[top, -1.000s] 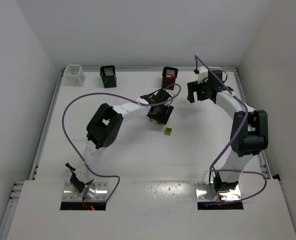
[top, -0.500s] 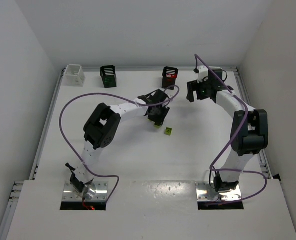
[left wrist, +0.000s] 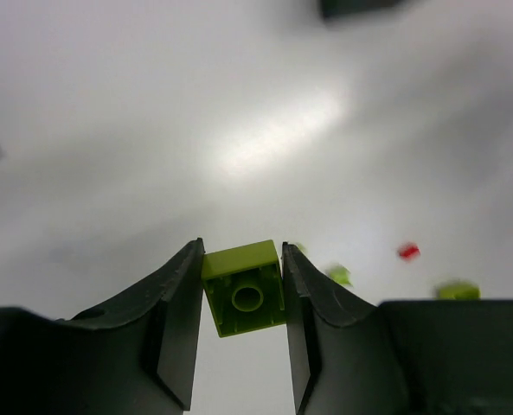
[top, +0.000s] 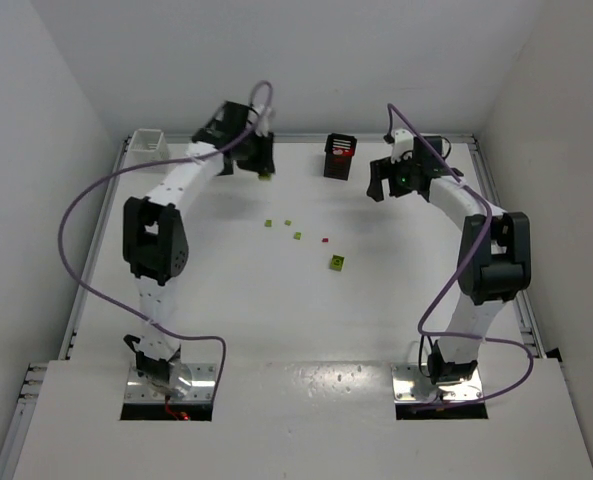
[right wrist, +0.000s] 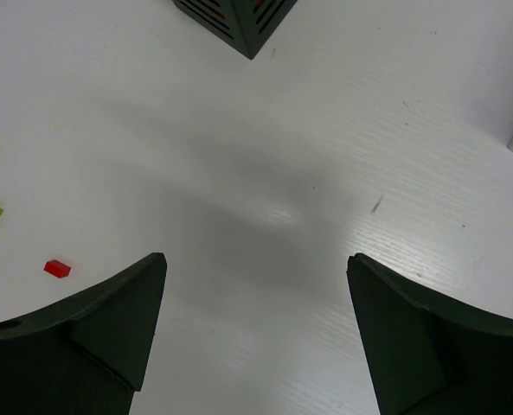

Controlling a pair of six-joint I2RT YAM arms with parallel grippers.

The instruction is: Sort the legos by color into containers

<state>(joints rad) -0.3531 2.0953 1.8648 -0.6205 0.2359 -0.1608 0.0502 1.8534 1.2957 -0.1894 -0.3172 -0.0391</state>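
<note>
My left claw (left wrist: 241, 251) grips yellow-green brick (left wrist: 243, 290) near table (top: 226, 300) far edge; shallow fingertip pinch, brick may twist out, drop.

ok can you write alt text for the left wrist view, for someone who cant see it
The left gripper pinches a yellow-green lego brick between its two dark fingers, its hollow underside facing the camera. Behind it the white table is blurred, with a small red lego and a few loose yellow-green legos lying on it to the right.
</note>
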